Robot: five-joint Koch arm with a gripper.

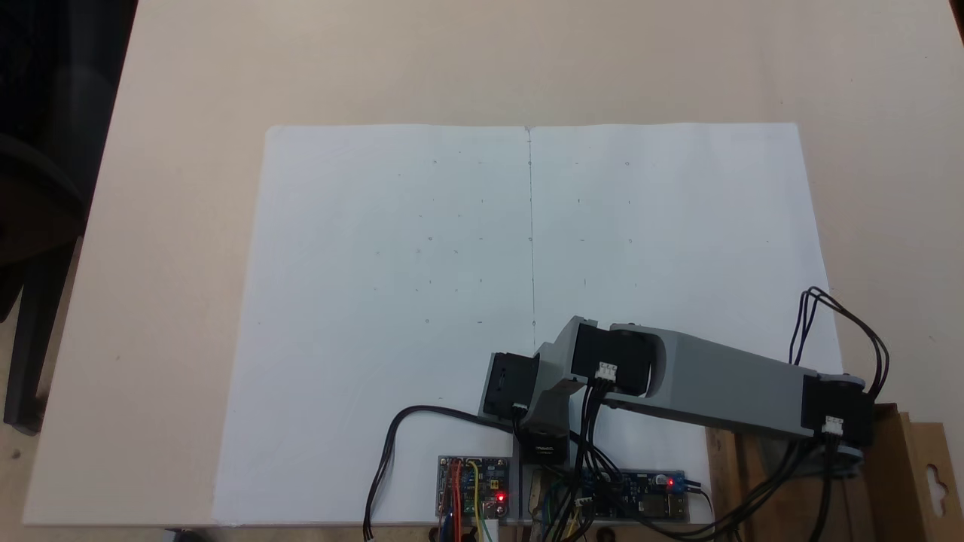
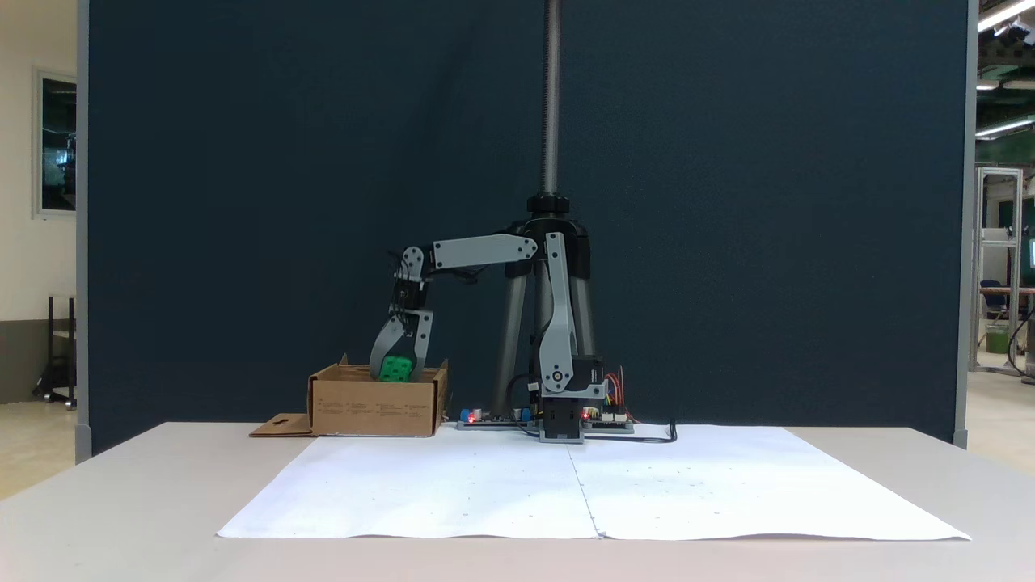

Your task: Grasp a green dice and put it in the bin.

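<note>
In a fixed view the grey two-fingered gripper [image 2: 396, 368] hangs at a slant from the grey plastic arm [image 2: 483, 251], its fingers closed around the small bright green cube with dark pips, the green dice [image 2: 395, 369]; the dice sits between the fingertips just above the rim of the low brown corrugated cardboard box, the bin [image 2: 376, 401], which stands at the far left of the table beside the arm's base; a cardboard flap [image 2: 280, 425] lies flat to the box's left. From above, the arm [image 1: 715, 380] reaches right toward the bin [image 1: 904, 467] at the frame's lower right corner, and the white paper sheets [image 1: 392, 301] lie bare.

The carry looks all but done; what remains is the release. The risks I see: the dice hangs close to the box's near wall in depth, which I cannot gauge, so a drop could clip the rim and bounce out; a rounded cube may also roll off a fingertip unevenly; lowering further might nudge the light box.
</note>
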